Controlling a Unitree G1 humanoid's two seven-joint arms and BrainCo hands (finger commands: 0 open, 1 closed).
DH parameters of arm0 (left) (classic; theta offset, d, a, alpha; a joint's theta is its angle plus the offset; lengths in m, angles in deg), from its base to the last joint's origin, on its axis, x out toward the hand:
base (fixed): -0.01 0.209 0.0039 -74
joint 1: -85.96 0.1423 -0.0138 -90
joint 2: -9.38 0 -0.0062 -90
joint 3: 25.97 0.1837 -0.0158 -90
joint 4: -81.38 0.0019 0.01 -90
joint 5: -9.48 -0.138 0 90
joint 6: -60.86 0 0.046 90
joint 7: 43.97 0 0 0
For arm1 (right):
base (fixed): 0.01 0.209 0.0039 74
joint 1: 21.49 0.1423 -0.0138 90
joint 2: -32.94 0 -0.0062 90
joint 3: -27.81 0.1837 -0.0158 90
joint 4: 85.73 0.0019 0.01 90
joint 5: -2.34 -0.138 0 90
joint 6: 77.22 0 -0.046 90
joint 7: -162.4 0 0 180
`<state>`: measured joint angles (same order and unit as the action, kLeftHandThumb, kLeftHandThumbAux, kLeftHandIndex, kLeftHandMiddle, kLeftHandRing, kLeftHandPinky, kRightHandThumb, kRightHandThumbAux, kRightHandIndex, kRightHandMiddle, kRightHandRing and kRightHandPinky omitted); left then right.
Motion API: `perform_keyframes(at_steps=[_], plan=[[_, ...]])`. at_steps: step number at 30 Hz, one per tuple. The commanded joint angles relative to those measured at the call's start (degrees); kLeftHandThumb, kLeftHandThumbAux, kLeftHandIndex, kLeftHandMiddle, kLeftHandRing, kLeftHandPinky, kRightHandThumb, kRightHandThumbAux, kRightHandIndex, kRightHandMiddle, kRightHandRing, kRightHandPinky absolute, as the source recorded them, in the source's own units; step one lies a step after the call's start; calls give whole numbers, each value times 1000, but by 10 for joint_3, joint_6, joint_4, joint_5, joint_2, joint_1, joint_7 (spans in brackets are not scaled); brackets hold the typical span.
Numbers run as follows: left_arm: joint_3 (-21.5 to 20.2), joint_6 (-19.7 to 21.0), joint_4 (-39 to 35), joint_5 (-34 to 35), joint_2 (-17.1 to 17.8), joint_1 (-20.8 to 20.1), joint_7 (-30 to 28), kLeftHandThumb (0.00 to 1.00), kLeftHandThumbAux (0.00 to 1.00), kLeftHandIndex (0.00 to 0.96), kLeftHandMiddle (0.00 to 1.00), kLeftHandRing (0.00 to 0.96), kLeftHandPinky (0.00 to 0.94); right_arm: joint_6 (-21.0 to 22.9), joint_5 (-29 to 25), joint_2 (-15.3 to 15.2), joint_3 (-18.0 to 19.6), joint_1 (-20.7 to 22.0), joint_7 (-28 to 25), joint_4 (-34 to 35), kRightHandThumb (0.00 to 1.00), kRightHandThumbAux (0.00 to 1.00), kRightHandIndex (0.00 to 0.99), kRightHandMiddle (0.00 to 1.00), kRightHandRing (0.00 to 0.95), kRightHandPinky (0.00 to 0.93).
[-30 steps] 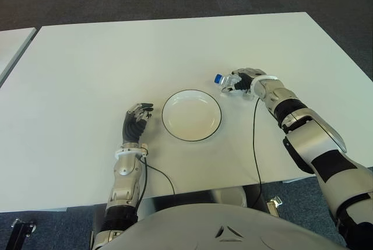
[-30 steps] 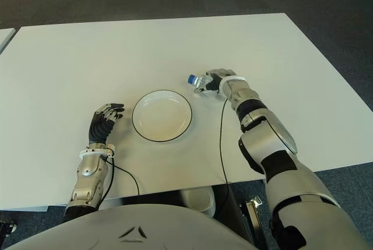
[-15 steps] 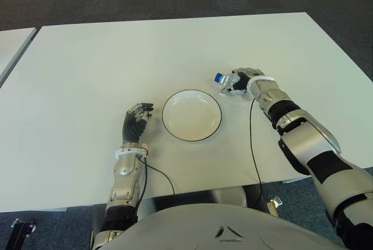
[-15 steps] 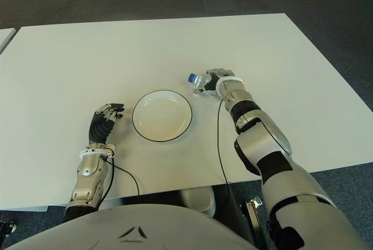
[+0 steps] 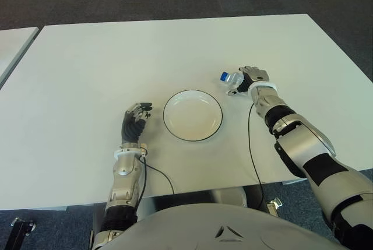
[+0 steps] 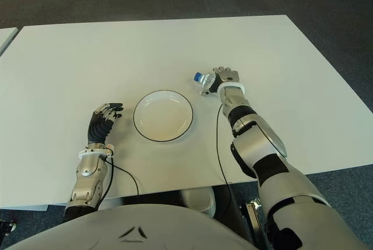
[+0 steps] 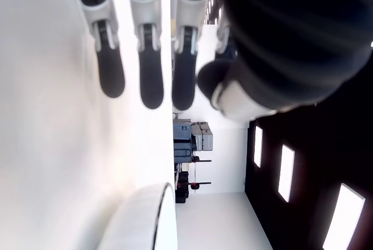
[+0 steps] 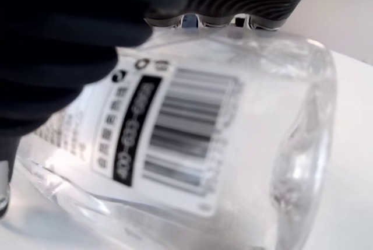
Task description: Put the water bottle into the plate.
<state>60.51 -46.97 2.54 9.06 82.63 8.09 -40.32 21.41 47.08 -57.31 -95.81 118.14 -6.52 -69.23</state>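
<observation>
My right hand is just starting to close its fingers round the water bottle, which lies tilted with its blue cap pointing to my left, toward the plate just beside it on the white table; I cannot tell whether the bottle is clear of the table. My left hand, empty with fingers loosely extended, shows on the plate's left side, so the carry is the right hand's.

There was one water bottle, clear with a blue cap, and one white plate with a dark rim. Two robot hands showed: one left hand and one right hand. One white worktop carried everything.
</observation>
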Motion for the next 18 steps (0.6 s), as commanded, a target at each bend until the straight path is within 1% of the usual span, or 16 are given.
perform_keyframes(at_steps=[1, 2, 3, 4, 6, 8, 11, 18], plan=[[0, 6, -16, 6, 0, 7, -6, 704, 721, 412, 347, 345, 373, 10, -3, 10, -1, -18, 12, -20, 637, 565, 119, 251, 274, 360], [0, 7, -19, 7, 0, 9, -7, 704, 721, 412, 348, 346, 374, 9, -4, 10, 0, -18, 16, -20, 640, 566, 129, 269, 294, 376], [1, 8, -21, 7, 0, 9, -7, 704, 721, 412, 350, 348, 376, 8, -5, 10, 0, -18, 19, -21, 652, 574, 185, 340, 369, 435], [1, 8, -23, 8, 0, 10, -7, 705, 721, 412, 351, 350, 377, 7, -6, 10, 1, -18, 23, -21, 662, 578, 221, 385, 418, 474], [2, 10, -27, 8, 0, 12, -7, 705, 721, 412, 353, 352, 378, 5, -9, 10, 3, -18, 28, -22, 674, 587, 282, 452, 488, 528], [2, 12, -32, 7, 1, 15, -7, 704, 721, 412, 355, 354, 377, 2, -13, 11, 8, -18, 34, -23, 752, 635, 326, 490, 524, 552], [3, 12, -36, 7, 1, 17, -7, 704, 722, 411, 355, 355, 374, 0, -20, 12, 13, -18, 40, -23, 814, 671, 365, 531, 588, 623], [3, 16, -45, 6, 0, 22, -6, 703, 722, 412, 349, 352, 371, -6, -26, 12, 16, -14, 51, -23, 836, 682, 391, 551, 654, 707]])
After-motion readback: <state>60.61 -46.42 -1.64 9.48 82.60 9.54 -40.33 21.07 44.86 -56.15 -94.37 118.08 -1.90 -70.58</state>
